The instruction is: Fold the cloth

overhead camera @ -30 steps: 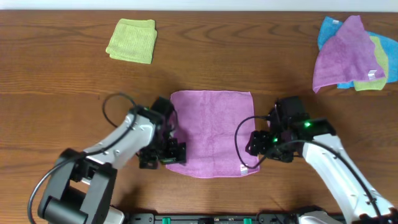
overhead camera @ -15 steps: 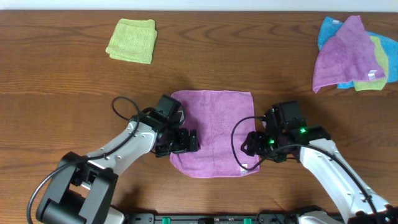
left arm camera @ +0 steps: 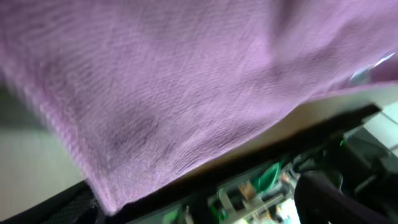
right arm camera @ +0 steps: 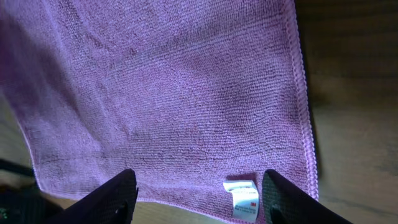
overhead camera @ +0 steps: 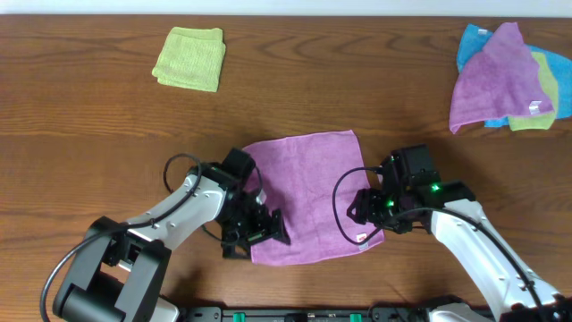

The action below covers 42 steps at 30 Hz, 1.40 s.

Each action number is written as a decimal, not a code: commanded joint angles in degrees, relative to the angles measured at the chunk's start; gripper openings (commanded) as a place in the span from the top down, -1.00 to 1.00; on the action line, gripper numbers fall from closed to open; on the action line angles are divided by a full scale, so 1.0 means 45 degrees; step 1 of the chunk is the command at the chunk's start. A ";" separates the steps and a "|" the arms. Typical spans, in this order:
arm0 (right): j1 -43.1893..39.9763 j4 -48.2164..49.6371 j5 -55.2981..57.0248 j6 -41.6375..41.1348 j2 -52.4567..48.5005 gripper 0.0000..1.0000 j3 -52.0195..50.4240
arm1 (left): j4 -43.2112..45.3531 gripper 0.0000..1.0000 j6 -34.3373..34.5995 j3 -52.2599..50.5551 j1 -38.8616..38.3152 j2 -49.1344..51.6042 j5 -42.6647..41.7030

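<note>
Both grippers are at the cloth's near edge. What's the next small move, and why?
Probably lower the right gripper and close it on the near corner: its jaws stand open above the cloth, inside its edge beside the white tag, gripping nothing.

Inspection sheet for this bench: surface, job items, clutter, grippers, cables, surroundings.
Surface: wooden table, no spills or debris seen.
Job's things: cloth spread flat, slightly skewed; white tag at its near right corner.
Clutter: lime-green towel folded, far left; towel pile far right, purple over blue and green.
Grippers: left gripper open, at the cloth's near left corner; right gripper open, fingers above the cloth, inside the near edge by the tag.
Cables: black loop on left arm; black loop on right arm overlaps the cloth's right edge from above.
Surroundings: nothing seen.
</note>
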<state>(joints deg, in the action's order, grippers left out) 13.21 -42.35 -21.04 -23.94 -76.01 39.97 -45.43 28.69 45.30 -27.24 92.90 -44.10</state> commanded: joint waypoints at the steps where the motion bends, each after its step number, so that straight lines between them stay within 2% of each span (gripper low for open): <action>1: 0.0107 0.0049 0.0058 -0.0155 0.0029 -0.29 0.0000 | -0.0083 -0.90 -0.0471 -0.0034 -0.0034 0.0160 -0.0272; 6: 0.0107 0.0170 0.0146 -0.0155 0.0029 -0.26 0.0000 | 0.1326 -0.90 0.0287 -0.0034 -0.0034 0.0160 -0.0335; 10: 0.0107 0.0175 0.0534 -0.0160 0.0029 -0.26 0.0000 | 0.1719 -0.90 0.0393 -0.0034 -0.0034 0.0160 -0.0461; 20: 0.0107 0.0233 0.0976 -0.0194 0.0029 -0.27 0.0000 | -0.0442 -0.90 -0.0107 -0.0034 -0.0034 0.0160 -0.1399; 27: 0.0107 0.0233 0.1010 -0.0194 0.0029 -0.27 0.0000 | -0.1588 -0.91 -0.0151 -0.0034 -0.0034 0.0160 -0.3405; 32: 0.0107 0.0228 0.1064 -0.0194 0.0029 -0.27 0.0000 | -0.1933 -0.91 -0.0787 -0.0029 -0.0034 0.0160 -0.4401; 34: 0.0107 0.0228 0.1132 -0.0194 0.0029 -0.28 0.0000 | -0.1744 -0.91 -0.1083 -0.0029 -0.0024 0.0160 -0.3487; 39: 0.0107 0.0219 0.1384 -0.0189 0.0029 -0.31 0.0000 | -0.1496 -0.91 -0.1093 -0.0024 -0.0019 0.0155 0.1389; 42: 0.0107 0.0238 0.1394 -0.0185 0.0029 -0.33 0.0000 | -0.1112 -0.91 -0.1073 -0.0019 -0.0024 0.0155 0.3055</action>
<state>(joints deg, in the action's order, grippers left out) 13.21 -41.30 -15.59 -23.99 -76.01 39.97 -51.37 25.08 45.28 -27.22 92.90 -42.15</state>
